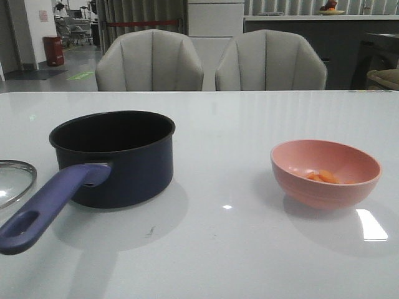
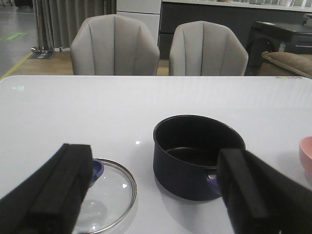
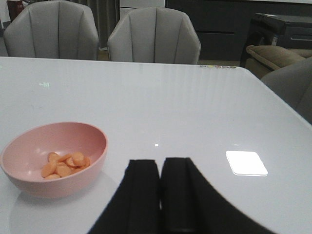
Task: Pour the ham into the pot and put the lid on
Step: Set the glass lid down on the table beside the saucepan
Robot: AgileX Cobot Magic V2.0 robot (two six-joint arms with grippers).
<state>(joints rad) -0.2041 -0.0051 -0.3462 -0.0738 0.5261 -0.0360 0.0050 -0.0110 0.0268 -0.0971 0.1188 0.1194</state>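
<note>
1. Left gripper [image 2: 156, 195] hangs released above the desk [image 1: 249, 124], its black fingers [image 2: 63, 190] spread wide apart; right gripper [image 3: 160, 195] is clenched on nothing, fingers pressed together.
2. On the desk's left side stands the pot [image 1: 115, 156], empty, its purple-blue handle [image 1: 50, 205] pointing toward the robot.
3. Well apart on the right sits the pink bowl [image 1: 324, 174].
4. Flat just left of the pot's handle lies the lid [image 2: 109, 195].
5. Inside the bowl rests the ham [image 3: 66, 165].
</note>
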